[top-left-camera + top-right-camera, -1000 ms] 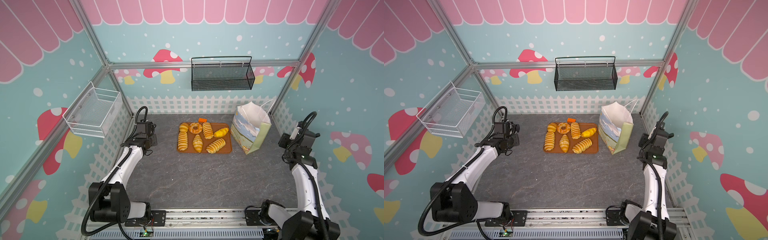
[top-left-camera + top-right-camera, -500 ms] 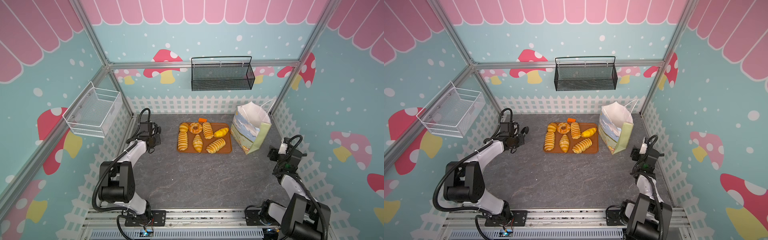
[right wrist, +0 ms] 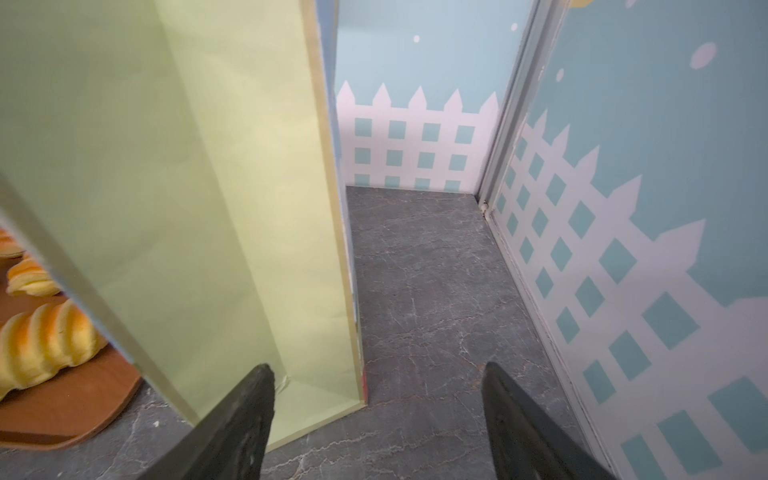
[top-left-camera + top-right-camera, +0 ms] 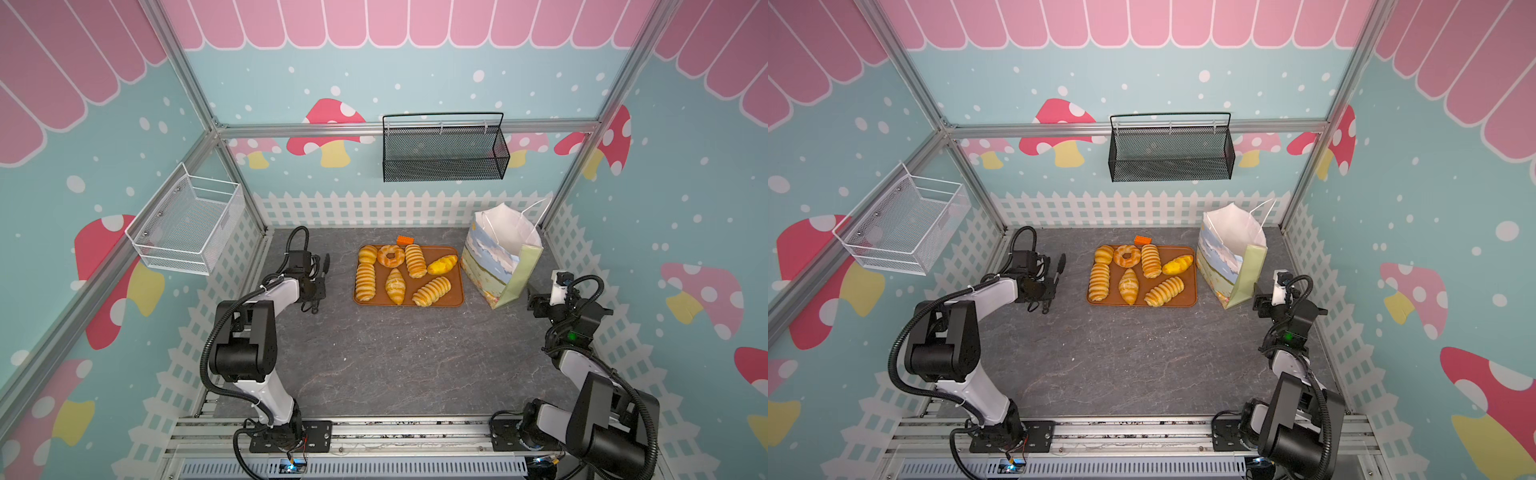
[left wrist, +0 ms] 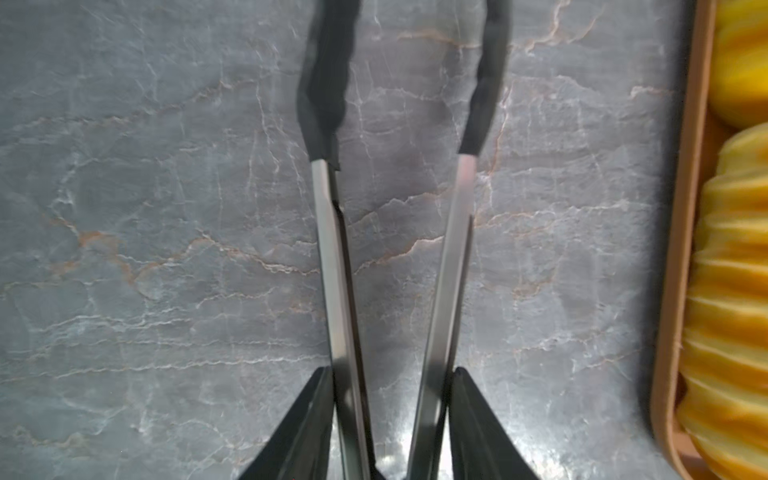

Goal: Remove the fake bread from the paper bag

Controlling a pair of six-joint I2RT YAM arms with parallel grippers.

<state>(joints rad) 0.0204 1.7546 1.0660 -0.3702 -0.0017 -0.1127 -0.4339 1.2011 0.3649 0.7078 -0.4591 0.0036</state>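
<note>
Several glossy golden pieces of fake bread (image 4: 395, 284) (image 4: 1128, 286) lie on a flat orange-brown tray (image 4: 455, 291). To its right the paper bag (image 4: 505, 253) (image 4: 1233, 253) stands upright with its mouth open; its inside is hidden. Left of the tray, my left gripper (image 4: 318, 289) (image 5: 390, 370) is shut on metal tongs (image 5: 332, 270), whose black tips are apart with nothing between them. My right gripper (image 4: 536, 303) (image 3: 376, 368) is open and empty, low beside the bag's pale green side (image 3: 208, 208). A ridged roll (image 3: 41, 340) shows past the bag.
A black mesh basket (image 4: 444, 151) hangs on the back wall and a white wire basket (image 4: 187, 226) on the left wall. A small orange piece (image 4: 405, 240) lies behind the tray. The right wall (image 3: 623, 291) runs close beside my right gripper.
Both arms have folded back and come down. My right gripper dropped beside the bag's near corner and opened wider. The tongs' tips have spread apart in my left gripper.
</note>
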